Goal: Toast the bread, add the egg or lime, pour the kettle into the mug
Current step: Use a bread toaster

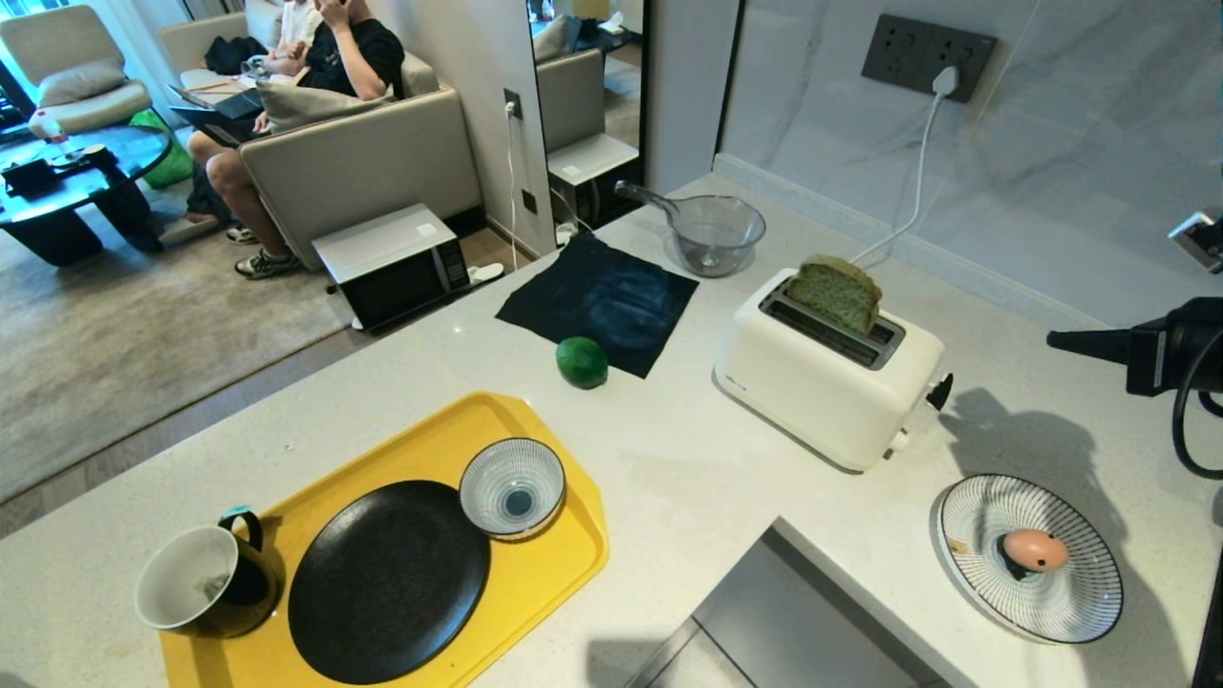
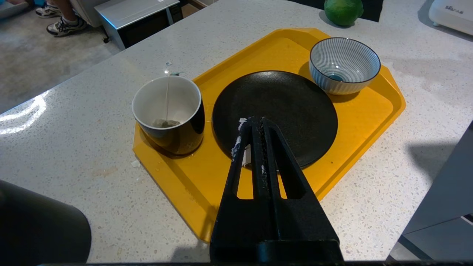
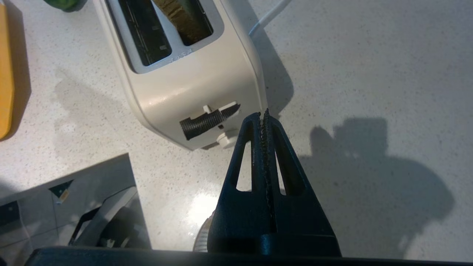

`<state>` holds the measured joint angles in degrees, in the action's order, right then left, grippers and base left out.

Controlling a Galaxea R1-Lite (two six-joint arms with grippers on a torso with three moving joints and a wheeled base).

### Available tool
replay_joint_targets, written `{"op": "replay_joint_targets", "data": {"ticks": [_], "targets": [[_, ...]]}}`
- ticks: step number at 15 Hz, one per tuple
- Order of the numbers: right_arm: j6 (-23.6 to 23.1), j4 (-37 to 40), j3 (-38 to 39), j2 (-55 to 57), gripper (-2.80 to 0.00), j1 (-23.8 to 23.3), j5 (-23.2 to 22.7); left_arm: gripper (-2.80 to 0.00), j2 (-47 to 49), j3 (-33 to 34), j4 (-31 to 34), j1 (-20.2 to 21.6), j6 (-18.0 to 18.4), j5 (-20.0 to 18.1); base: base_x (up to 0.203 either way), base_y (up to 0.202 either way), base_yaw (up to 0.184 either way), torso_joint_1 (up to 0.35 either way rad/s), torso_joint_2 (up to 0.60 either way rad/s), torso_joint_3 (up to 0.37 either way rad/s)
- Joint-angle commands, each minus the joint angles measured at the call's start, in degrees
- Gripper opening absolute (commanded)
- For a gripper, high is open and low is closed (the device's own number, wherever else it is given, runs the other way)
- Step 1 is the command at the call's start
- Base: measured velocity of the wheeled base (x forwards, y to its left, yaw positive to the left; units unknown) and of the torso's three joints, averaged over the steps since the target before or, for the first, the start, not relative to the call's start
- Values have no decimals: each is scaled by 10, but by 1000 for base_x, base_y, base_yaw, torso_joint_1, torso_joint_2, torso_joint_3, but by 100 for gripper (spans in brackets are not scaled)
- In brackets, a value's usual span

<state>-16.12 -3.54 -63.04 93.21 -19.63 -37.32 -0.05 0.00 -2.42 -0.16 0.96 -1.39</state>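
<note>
My right gripper, jaws pressed together and empty, shows the toaster lever close up; my head view alone catches the egg. Left gripper, also closed on nothing, hangs over the black plate.

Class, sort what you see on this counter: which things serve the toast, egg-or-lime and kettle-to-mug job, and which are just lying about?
Part of the job: bread standing in the toaster; lime; egg on its striped plate; mug; right gripper, shut, near the toaster's lever.

Lying about: striped bowl, black plate, yellow tray, dark cloth, glass jug.
</note>
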Motion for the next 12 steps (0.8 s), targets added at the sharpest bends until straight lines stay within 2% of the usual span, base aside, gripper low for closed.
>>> {"op": "replay_joint_targets", "data": {"ticks": [1, 3, 5, 7, 12], "targets": [[-1, -61, 35, 27, -280, 3, -15, -280, 0, 10, 0, 0, 0, 0, 0, 0, 0, 0, 0, 0], [-1, -131, 85, 31, -280, 2, -65, -280, 0, 10, 0, 0, 0, 0, 0, 0, 0, 0, 0, 0], [0, -203, 131, 32, -280, 1, -93, -280, 0, 10, 0, 0, 0, 0, 0, 0, 0, 0, 0, 0], [-1, -214, 138, 33, -280, 2, -114, -280, 0, 10, 0, 0, 0, 0, 0, 0, 0, 0, 0, 0], [-3, -218, 134, 59, -280, 18, -122, -280, 0, 10, 0, 0, 0, 0, 0, 0, 0, 0, 0, 0]]}}
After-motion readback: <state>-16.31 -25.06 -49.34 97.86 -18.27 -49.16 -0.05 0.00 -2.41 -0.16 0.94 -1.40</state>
